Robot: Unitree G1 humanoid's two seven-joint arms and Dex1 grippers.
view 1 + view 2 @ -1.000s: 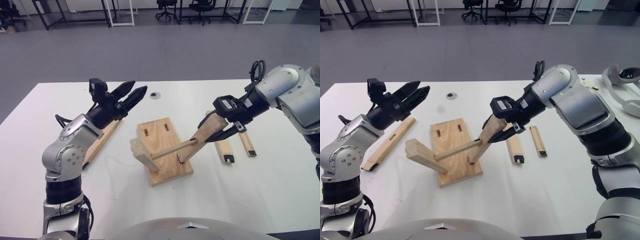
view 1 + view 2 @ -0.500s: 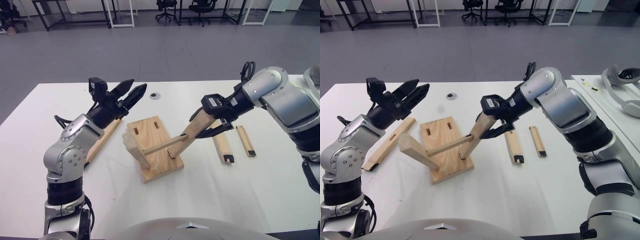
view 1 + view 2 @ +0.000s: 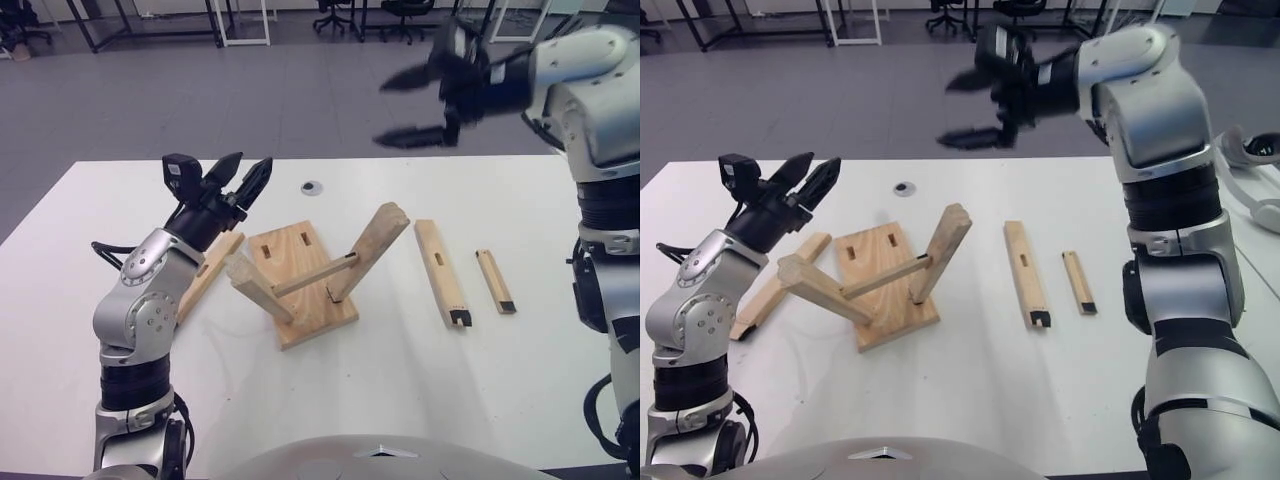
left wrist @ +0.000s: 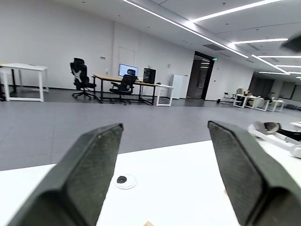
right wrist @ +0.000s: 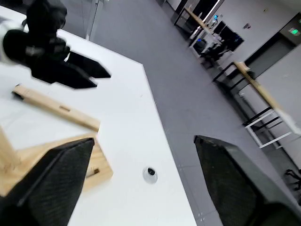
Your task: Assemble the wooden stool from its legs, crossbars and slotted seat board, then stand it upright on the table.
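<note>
The slotted seat board lies flat mid-table. On it rests a frame of two legs joined by a thin crossbar, with nothing holding it. Another leg lies beside the board, under my left arm. A long leg and a short crossbar lie to the board's right. My left gripper hovers open above the board's far left corner. My right gripper is open and empty, raised high over the table's far edge. Its fingers frame the grommet and the table's far edge.
A small round grommet sits in the white table near its far edge. White headgear lies on a neighbouring table to the right. Bare table stretches along the front and at the right. Desks and chairs stand far behind.
My right gripper let go of the leg frame and rose up and away toward the far edge. The frame and seat board, dragged left earlier, now rest unheld. My left arm shifted slightly left.
</note>
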